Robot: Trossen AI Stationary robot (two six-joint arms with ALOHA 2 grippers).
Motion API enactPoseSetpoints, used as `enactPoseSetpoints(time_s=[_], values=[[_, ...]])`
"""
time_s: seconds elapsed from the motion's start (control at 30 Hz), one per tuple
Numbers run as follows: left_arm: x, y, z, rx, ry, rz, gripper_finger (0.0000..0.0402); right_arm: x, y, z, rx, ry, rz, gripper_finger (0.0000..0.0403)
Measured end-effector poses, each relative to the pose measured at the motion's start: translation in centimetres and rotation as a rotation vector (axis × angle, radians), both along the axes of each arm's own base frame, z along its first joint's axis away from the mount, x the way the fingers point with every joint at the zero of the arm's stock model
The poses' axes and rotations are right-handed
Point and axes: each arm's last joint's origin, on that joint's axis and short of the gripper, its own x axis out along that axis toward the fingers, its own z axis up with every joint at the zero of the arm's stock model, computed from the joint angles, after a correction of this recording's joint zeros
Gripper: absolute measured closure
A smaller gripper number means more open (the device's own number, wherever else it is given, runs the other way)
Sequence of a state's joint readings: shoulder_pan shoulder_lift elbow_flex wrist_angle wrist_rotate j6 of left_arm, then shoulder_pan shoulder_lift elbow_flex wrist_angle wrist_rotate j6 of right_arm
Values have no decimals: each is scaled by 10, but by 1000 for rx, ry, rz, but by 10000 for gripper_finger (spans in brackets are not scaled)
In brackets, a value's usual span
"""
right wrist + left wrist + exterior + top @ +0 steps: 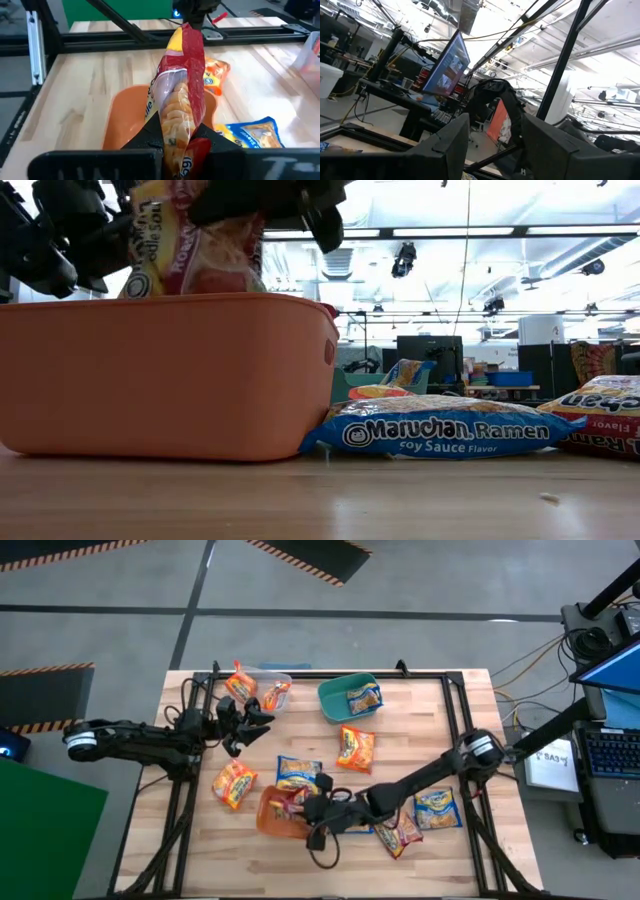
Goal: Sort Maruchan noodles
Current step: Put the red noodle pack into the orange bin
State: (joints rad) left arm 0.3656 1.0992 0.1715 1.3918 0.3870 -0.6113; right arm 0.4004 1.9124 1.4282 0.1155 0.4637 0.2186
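Note:
My right gripper (pixel 312 810) is shut on a dark red Maruchan packet (pixel 182 95), holding it upright over the orange tub (pixel 272 821). In the low view this packet (pixel 195 240) hangs just above the tub's rim (pixel 165 305). My left gripper (pixel 243 720) hovers open and holds nothing, beside the clear tub (pixel 283 678) that contains two orange packets (pixel 240 683). Loose on the table lie an orange packet (pixel 235 783), a blue one (pixel 298 773), another orange one (pixel 356 748), a blue one (pixel 437 808) and a red one (pixel 400 835).
A teal tub (pixel 335 692) at the back centre holds one packet (pixel 363 698). A black frame (pixel 452 700) rims the wooden table. In the low view a blue soy sauce packet (pixel 440 432) lies right against the orange tub.

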Motion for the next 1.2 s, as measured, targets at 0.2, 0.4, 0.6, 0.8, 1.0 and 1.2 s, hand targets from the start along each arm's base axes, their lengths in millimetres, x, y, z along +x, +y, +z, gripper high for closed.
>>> enactPoseSetpoints(time_s=[0.2, 0.4, 0.6, 0.8, 1.0, 1.2], values=[[0, 0, 0, 5, 0, 3, 236, 3, 4, -6, 33, 23, 41, 381], [0, 0, 0, -3, 5, 1, 236, 3, 5, -9, 80, 52, 93, 378], [1, 0, -1, -5, 10, 1, 236, 2, 6, -10, 80, 67, 112, 347], [2, 1, -2, -7, 17, 1, 236, -1, 6, -12, 52, 104, 136, 297], [3, -2, -4, -6, 35, -29, 236, -10, 6, -2, 37, 143, 142, 271], [7, -15, -5, -4, 43, -111, 236, -24, 6, 13, -2, 194, 156, 273]])
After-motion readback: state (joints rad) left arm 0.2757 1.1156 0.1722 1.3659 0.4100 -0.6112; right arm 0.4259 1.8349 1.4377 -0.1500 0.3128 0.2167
